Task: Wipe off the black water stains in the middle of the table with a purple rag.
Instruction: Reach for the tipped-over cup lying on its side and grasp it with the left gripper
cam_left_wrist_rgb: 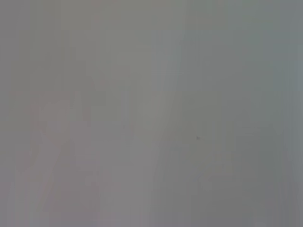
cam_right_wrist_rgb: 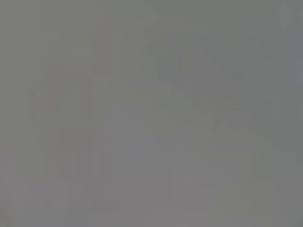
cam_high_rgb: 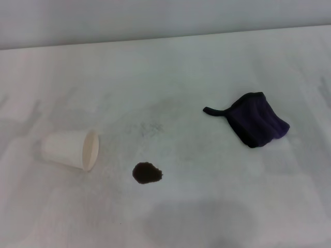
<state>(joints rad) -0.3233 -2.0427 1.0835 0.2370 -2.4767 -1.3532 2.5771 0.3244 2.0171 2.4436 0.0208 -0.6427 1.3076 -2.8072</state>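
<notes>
A broad white tabletop [cam_high_rgb: 207, 67] with faint grey smudges fills the scene in front of me. On its left part a white paper cup [cam_high_rgb: 71, 149] lies tipped on its side, its mouth turned toward the middle. Near that mouth, but apart from it, a small dark brown-black stain [cam_high_rgb: 147, 173] sits on the surface, roughly oval. Well off to the right and farther back, a crumpled dark purple rag [cam_high_rgb: 256, 121] lies flat, its thin black strap tail [cam_high_rgb: 214, 111] trailing toward the centre.
</notes>
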